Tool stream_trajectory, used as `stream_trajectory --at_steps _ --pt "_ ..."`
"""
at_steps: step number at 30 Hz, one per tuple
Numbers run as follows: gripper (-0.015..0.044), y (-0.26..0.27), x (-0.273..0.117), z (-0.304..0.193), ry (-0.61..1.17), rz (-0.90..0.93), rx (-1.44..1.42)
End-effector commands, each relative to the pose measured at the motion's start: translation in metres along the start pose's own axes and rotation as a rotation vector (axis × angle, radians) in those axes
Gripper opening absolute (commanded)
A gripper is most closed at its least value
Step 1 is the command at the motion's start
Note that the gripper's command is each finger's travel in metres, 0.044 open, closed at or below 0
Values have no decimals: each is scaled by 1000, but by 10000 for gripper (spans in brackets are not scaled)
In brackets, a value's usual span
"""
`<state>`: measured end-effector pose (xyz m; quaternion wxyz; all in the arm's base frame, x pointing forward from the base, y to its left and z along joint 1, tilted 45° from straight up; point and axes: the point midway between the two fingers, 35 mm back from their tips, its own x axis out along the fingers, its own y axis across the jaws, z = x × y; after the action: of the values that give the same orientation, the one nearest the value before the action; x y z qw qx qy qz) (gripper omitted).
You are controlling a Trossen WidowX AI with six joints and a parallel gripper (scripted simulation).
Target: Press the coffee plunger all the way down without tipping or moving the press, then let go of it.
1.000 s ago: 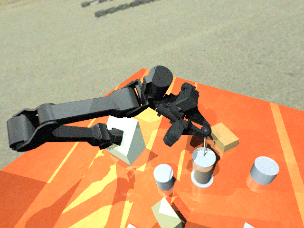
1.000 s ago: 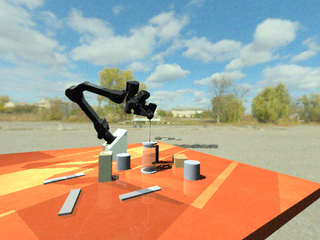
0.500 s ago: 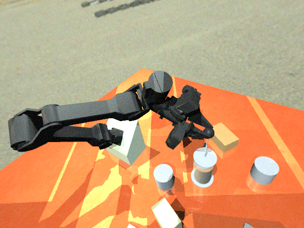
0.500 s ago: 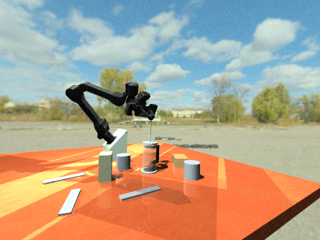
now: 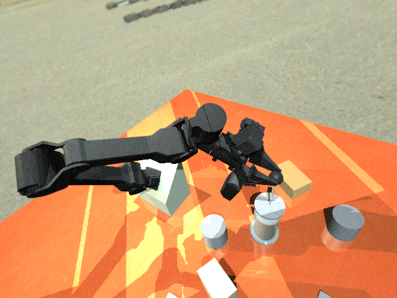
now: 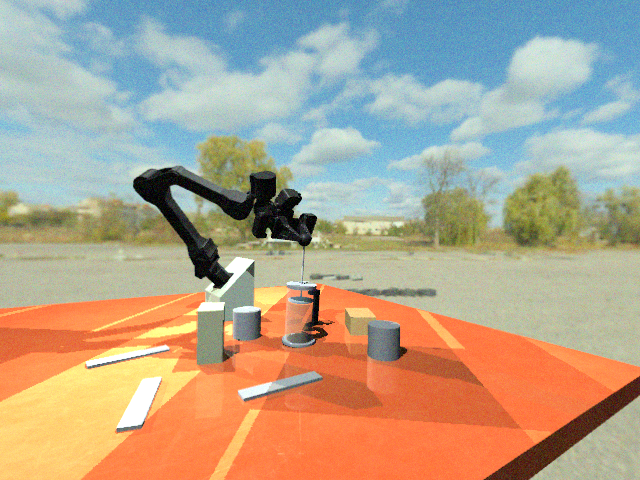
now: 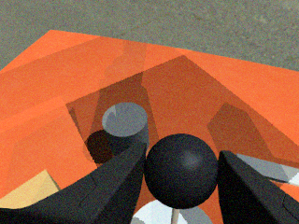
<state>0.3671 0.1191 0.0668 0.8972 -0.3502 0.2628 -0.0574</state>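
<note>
A black robot arm (image 6: 206, 206) reaches forward from its base, elbow high, its gripper (image 7: 181, 171) pinching the plunger's round black knob (image 7: 181, 170). Directly below the gripper, the rod (image 6: 302, 263) runs down to the coffee press (image 6: 299, 315), upright on an orange table (image 6: 439, 403). Outdoors; paved ground and trees lie beyond.

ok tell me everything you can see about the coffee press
The coffee press is a clear glass cylinder standing upright on a grey round base on the orange table, with a dark handle at its far side and a pale flat lid. A thin rod rises from the lid to a black ball knob, still high, not pressed down. The gripper is shut on that knob, one finger on each side.
</note>
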Motion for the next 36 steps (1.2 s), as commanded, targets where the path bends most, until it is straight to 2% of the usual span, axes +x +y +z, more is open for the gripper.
stream_trajectory --at_steps 1,36 --pt "129 1 11 -30 60 -1 -33" --pt "129 -1 46 -67 54 -7 -37"
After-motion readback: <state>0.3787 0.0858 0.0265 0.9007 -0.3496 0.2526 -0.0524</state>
